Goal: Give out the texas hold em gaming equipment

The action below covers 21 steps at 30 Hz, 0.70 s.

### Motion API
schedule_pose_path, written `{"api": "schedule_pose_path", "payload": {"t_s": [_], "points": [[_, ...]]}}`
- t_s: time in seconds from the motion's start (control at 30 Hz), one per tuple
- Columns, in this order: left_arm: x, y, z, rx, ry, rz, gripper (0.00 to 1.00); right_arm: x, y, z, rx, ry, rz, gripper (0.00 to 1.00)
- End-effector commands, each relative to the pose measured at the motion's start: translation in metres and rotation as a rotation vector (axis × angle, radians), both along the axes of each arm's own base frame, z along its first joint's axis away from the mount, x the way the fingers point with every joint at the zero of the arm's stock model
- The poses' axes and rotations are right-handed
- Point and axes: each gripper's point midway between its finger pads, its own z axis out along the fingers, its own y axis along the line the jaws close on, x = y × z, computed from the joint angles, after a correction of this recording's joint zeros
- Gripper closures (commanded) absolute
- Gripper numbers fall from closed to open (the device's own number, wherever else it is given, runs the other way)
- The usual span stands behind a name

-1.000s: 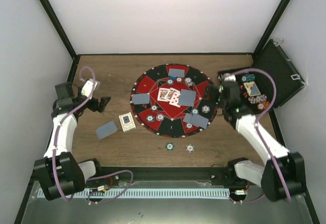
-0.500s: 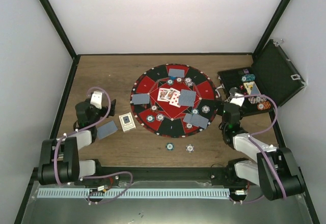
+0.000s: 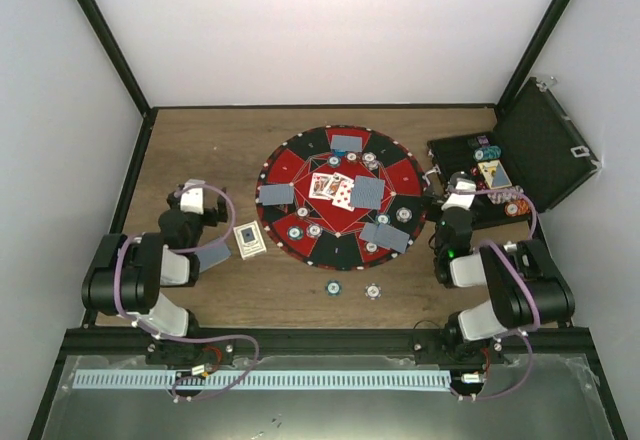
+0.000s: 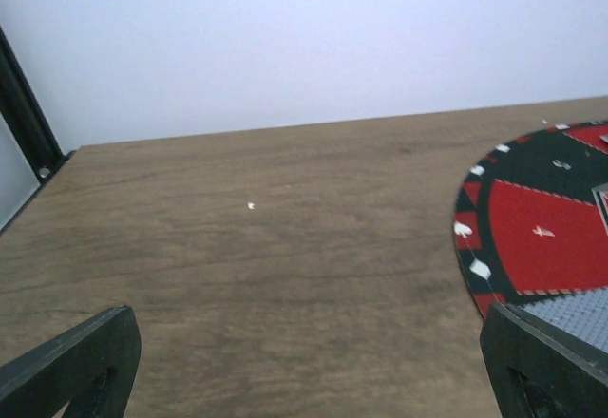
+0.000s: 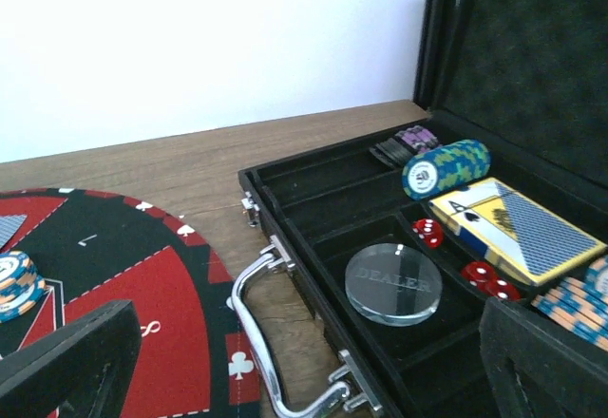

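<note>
White walls close in a brown wooden desk (image 3: 200,140), with a round red-and-black mat (image 3: 290,165) at its middle and an open black case (image 3: 545,150) against its right edge. Cards (image 3: 369,192) and chips (image 3: 314,230) already lie spread over the mat, and spare chips (image 5: 445,167) sit in the case. Both arms are tucked close to the near edge. The left gripper (image 4: 309,356) has its fingers spread wide with nothing between them, and the right gripper (image 5: 304,361), which faces the case, is just as wide and empty. Off the mat, a deck (image 3: 249,240) rests just beside its near-left rim. A loose card (image 3: 212,255) lies partly under the left arm, its long axis slanting from near-left to far-right. The left arm looks the nearer to both. Two stray chips (image 3: 333,287) lie toward the near edge between the arms, somewhat closer to the right one.
</note>
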Motion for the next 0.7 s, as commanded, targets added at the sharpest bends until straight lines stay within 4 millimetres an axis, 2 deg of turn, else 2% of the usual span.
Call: {"api": "schedule_pose_path", "payload": {"t_s": [0.0,0.07,0.13,0.2,0.27,0.33,0.4,0.67], "points": [[0.020,0.012,0.021,-0.025,-0.048,0.076,0.00,0.024,0.010,0.024,-0.036,-0.093,0.090,0.00],[0.022,0.017,0.019,-0.038,-0.035,0.103,0.00,0.028,0.010,0.019,-0.002,-0.080,0.155,0.00],[0.023,0.017,0.020,-0.037,-0.037,0.106,0.00,0.019,0.015,0.020,-0.016,-0.133,0.211,0.00],[0.022,0.017,0.019,-0.037,-0.036,0.106,0.00,0.023,0.016,0.013,-0.004,-0.083,0.217,0.00],[0.022,0.017,0.020,-0.038,-0.039,0.107,0.00,0.020,0.015,0.020,-0.015,-0.129,0.213,0.00],[0.022,0.018,0.020,-0.040,-0.037,0.114,0.00,0.021,0.015,0.015,-0.008,-0.099,0.214,0.00],[0.022,0.018,0.020,-0.040,-0.037,0.115,0.00,0.019,0.015,0.020,-0.014,-0.121,0.206,0.00],[0.022,0.018,0.020,-0.040,-0.037,0.113,0.00,0.020,0.015,0.017,-0.011,-0.106,0.206,0.00]]}}
